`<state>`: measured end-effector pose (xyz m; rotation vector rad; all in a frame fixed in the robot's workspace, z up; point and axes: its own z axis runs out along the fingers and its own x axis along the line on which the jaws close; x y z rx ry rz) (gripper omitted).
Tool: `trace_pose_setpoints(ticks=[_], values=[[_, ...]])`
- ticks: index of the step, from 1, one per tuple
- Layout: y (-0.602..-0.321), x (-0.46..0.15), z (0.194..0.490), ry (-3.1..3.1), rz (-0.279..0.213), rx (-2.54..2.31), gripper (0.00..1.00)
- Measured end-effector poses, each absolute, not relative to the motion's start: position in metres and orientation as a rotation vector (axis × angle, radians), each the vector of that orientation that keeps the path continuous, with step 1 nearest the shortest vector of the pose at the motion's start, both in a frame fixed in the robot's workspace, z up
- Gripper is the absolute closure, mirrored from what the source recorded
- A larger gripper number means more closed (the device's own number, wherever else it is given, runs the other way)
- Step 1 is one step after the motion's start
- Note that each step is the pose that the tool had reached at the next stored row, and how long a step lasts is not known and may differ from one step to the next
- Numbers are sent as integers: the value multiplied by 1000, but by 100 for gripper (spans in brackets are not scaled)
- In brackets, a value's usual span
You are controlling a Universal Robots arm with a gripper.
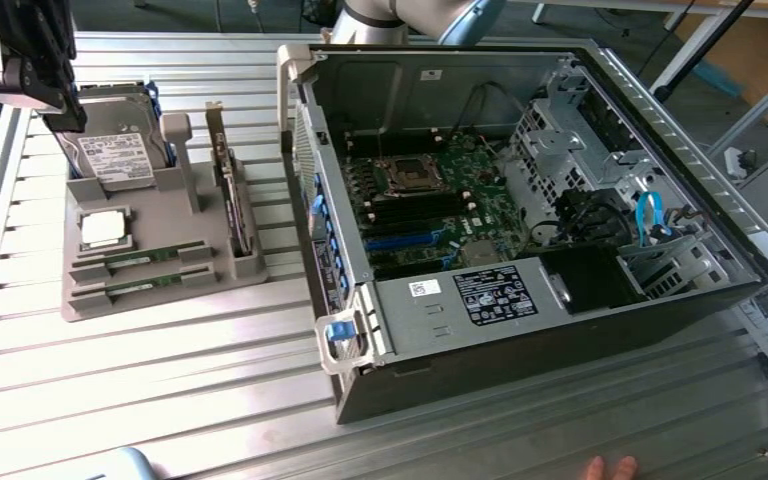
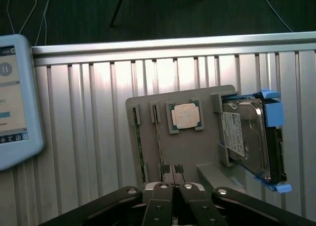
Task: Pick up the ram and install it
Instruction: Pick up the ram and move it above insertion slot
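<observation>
Closest to the wrist cam is the tool (image 2: 172, 171). Its two fingers are pressed right together with nothing between them, so it isn't holding anything. It's hanging over the edge of the gray parts tray (image 2: 197, 152), right by the ends of the ram slots.

The ram (image 2: 138, 142) is in that tray: two green sticks on edge in side-by-side slots, next to the square silver CPU (image 2: 186, 115). On the CPU's other side, a hard drive (image 2: 247, 137) in a blue caddy stands propped up in its holder. A tablet-looking screen (image 2: 15, 97) sits out past the ram side of the tray, over the slatted aluminium bench (image 2: 89, 137).

In the exterior view the tray's on the exterior view's left, with an expansion card (image 1: 233, 205) standing upright along the edge nearest the PC. The open PC case (image 1: 398, 330) lies on its side just beside the tray, motherboard (image 1: 444, 190) facing up. Somebody's fingertips (image 1: 611, 467) poke in at the bottom edge.
</observation>
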<state>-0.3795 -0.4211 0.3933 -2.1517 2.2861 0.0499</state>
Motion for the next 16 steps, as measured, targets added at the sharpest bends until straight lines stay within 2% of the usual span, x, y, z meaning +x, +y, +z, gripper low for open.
trace_pose_setpoints(ticks=[16], values=[[-421, -379, 388, 2286, 50, -2152, 89]])
